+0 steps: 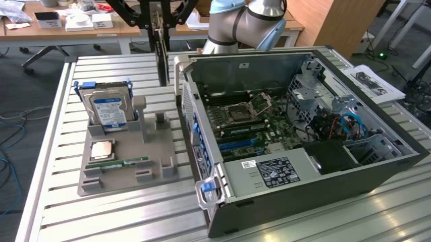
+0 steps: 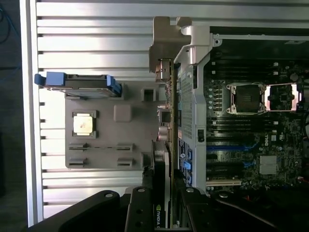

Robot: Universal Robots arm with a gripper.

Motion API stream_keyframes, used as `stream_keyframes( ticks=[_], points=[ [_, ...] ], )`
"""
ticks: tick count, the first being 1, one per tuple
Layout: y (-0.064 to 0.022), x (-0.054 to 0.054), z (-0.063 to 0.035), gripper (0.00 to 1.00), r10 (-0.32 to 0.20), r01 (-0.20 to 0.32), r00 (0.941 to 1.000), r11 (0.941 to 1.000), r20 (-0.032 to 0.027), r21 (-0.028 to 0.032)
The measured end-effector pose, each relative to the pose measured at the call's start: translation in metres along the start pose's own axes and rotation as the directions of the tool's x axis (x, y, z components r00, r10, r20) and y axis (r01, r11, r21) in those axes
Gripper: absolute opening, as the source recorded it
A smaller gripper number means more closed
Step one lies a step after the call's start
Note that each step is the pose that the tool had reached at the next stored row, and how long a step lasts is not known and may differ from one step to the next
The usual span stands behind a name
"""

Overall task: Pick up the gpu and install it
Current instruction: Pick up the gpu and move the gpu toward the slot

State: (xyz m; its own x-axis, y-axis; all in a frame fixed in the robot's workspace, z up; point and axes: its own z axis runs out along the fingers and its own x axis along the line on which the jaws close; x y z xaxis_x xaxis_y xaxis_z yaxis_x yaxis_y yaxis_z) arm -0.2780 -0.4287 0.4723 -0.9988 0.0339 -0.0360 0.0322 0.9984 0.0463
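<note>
- Wooden desks and office chairs fill the back of the exterior view; in front lies a slatted aluminium bench point(image 1: 121, 217).
- Toward the exterior view's left, a grey moulded plastic tray point(image 1: 158, 151) sits on the bench. It carries a silver hard drive with a blue label point(image 1: 108, 108) standing upright in a blue frame. A square copper-coloured processor chip point(image 1: 101, 149) lies flat on it, and a slim green memory stick point(image 1: 118, 164) stands on its long edge in the tray's holders.
- Toward the exterior view's right lies an open dark computer case point(image 1: 377, 176), its green motherboard point(image 1: 249, 121) exposed.
- A pale blue and silver robot arm point(image 1: 243, 22) reaches in from behind. Its black tool point(image 1: 160, 30) is clamped on the gpu point(image 1: 161, 60), a thin dark circuit card seen edge-on. The card hangs upright above the bench, between the tray and the case, just beside the case's wall.
- The wrist view looks down on the bench point(image 2: 96, 29), the tray point(image 2: 106, 140), the hard drive point(image 2: 77, 81) and the processor chip point(image 2: 83, 123).
- There the tool point(image 2: 161, 205) grips the gpu point(image 2: 161, 174) between its black fingers point(image 2: 140, 212). The tan-silver end bracket point(image 2: 164, 43) is at the card's far end.
- The card lines up over the gap between the tray and the case's perforated wall point(image 2: 186, 111). It is outside the case, not yet seated on the motherboard point(image 2: 246, 145), whose processor socket point(image 2: 246, 98) stands open.
</note>
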Motion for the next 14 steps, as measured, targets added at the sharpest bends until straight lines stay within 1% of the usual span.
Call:
stream_keyframes(
  ticks=[5, 14],
  points=[
    [0.0005, -0.016, 0.0007, 0.27, 0.0, 0.0, 1.0, 1.0, 0.0001, -0.0001],
    [0.0016, -0.05, 0.0019, 0.27, 0.0, 0.0, 1.0, 1.0, 0.0001, 0.0]
  ],
)
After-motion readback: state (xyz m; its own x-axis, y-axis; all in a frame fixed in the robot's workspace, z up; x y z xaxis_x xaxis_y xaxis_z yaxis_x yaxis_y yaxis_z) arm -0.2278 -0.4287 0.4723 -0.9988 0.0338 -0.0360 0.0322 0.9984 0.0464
